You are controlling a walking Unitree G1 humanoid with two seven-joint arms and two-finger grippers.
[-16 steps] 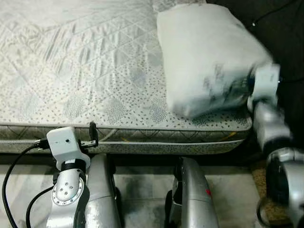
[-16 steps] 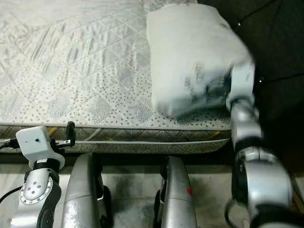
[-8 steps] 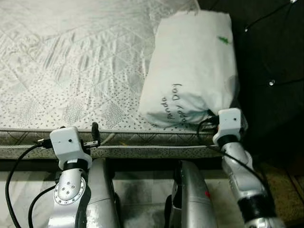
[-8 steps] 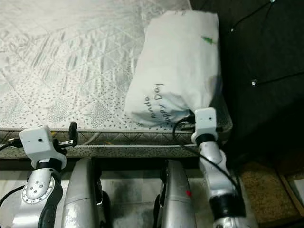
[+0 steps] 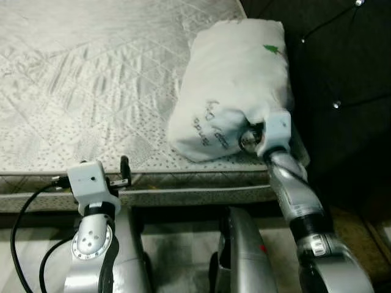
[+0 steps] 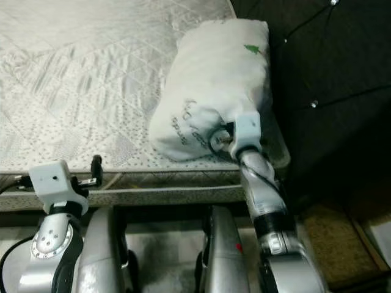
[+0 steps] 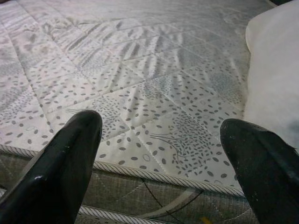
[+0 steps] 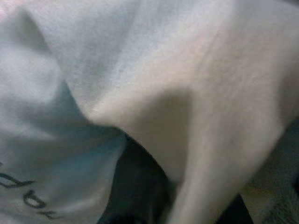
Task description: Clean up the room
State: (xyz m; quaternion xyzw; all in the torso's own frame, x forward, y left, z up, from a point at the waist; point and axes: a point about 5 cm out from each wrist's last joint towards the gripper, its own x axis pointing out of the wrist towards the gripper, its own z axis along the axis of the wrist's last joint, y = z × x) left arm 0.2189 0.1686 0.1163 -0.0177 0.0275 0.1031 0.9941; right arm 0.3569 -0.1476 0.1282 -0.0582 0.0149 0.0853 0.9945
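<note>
Pillow [image 5: 235, 85] soft matt cloth; mattress [image 5: 91, 79] quilted, slight sheen.

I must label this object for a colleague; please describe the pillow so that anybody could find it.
On the quilted mattress, look at the near corner beside the dark wall. The pillow lies there: plump, white, with a small green tree print and dark handwriting, and the right end effector presses into it.

White pillow fabric [image 8: 201, 93] very close up, folded into soft creases, dark handwritten lettering [image 8: 28, 205] on one part, a dark blurry shape [image 8: 138, 186] tucked under the fold, maybe a pincer finger.
</note>
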